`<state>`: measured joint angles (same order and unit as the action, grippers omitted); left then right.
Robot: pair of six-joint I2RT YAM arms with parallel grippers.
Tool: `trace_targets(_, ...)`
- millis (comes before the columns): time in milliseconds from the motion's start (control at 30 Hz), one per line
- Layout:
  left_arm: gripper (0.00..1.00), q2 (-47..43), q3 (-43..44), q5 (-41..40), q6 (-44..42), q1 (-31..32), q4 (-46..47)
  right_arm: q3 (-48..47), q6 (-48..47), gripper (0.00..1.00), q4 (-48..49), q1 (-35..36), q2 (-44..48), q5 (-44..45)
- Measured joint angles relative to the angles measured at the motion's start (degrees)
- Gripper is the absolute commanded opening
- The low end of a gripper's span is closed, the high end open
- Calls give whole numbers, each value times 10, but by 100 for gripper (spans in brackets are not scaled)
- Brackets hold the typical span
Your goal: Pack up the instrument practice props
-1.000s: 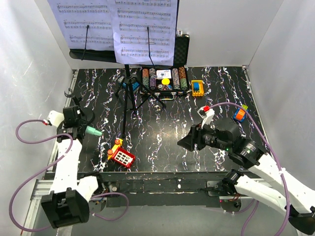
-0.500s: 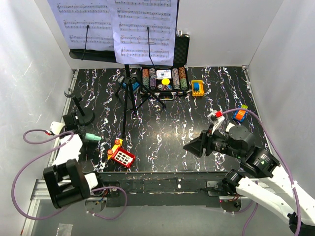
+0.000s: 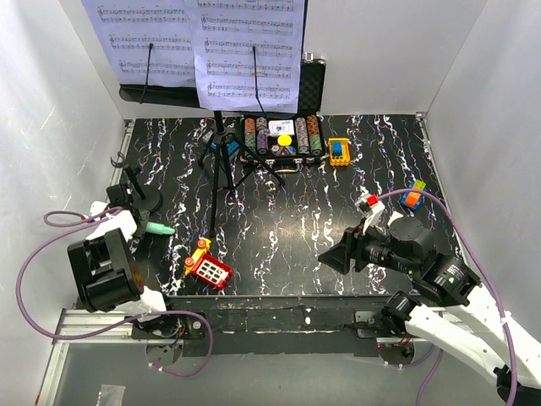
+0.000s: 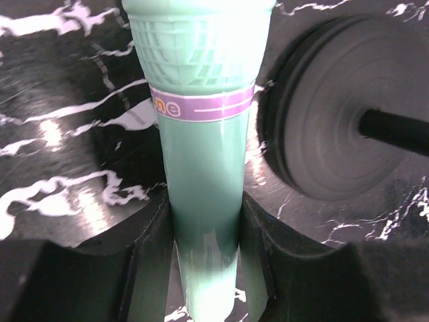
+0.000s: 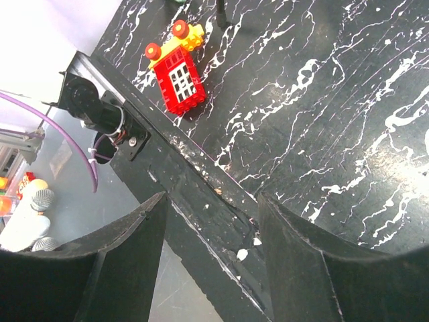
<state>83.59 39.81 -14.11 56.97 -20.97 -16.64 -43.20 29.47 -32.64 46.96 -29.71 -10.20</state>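
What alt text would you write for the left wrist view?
A mint-green microphone with a purple band is clamped in the left pincer. Beside it, a round black mic stand base sits on the black marbled table.

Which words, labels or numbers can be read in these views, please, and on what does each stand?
"me": end of a word on the purple band of the mint-green plastic microphone; the rest is hidden.
White sheet-music pages: print too small to read.
Black foam-lined case of poker chips: markings too small to read.

purple band [image 4: 201,105] on mint-green microphone [image 4: 204,181] reads "me".
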Motion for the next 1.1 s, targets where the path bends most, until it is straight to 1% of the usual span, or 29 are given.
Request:
trace_targets(100, 33, 22, 18, 10, -2, -2, 7, 0, 0, 64, -4, 0, 0, 0)
trace_targets(300, 50, 30, 23, 22, -7, -3, 13, -1, 0, 64, -4, 0, -9, 0)
trace_targets(400, 55, 29, 23, 27, -10, -3, 19, -1, 0, 64, -5, 0, -12, 0)
trace_targets(667, 59, 28, 23, 33, -20, -3, 24, -1, 2, 64, -5, 0, -12, 0)
trace_targets(767, 63, 25, 23, 38, -21, -3, 22, -1, 2, 65, -5, 0, -10, 0)
trace_targets(833, 70, 18, 21, 42, -24, -3, 14, -1, 3, 65, -5, 0, -10, 0)
trace_targets(967, 89, -14, 9, 48, -28, -3, -18, -1, 3, 65, -5, 0, -10, 1)
trace_targets(1000, 92, -27, 3, 49, -28, -3, -31, -1, 3, 65, -5, 0, -10, 1)
trace_targets(1033, 98, -41, -1, 50, -29, -3, -46, -1, 3, 65, -5, 0, -10, 2)
trace_targets(1100, 98, -75, -7, 50, -28, -3, -76, -1, 5, 65, -5, 0, -10, 2)
